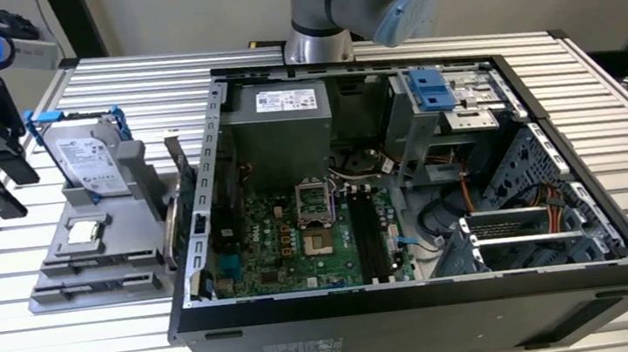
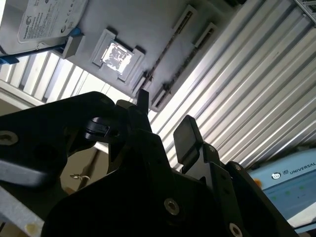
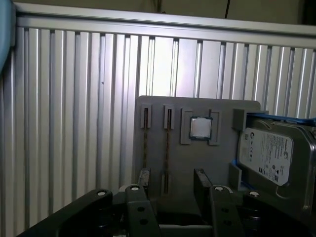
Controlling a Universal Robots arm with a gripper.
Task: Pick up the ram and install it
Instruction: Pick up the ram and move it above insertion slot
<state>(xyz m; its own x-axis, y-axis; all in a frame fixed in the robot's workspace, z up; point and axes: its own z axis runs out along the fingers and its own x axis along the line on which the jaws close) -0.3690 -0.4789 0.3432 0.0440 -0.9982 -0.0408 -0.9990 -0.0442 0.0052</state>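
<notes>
While it points toward the ram (image 3: 167, 148) | end effector (image 3: 171, 182) spread apart | grips nothing

A: Your table (image 1: 128, 77) is bare ribbed metal, brushed, with a soft sheen.

B: The grey holder (image 3: 197, 163) on it will look to you like smooth, matt plastic. The hard drive (image 3: 269, 155) has a bright metal face under a white paper label.

A: The processor (image 3: 200, 128) has a gleaming, polished metal lid. Your gripper (image 3: 173, 180) is matt black.

B: You'll see the computer case (image 1: 422, 309) is matt black outside, dull grey sheet metal within.
</notes>
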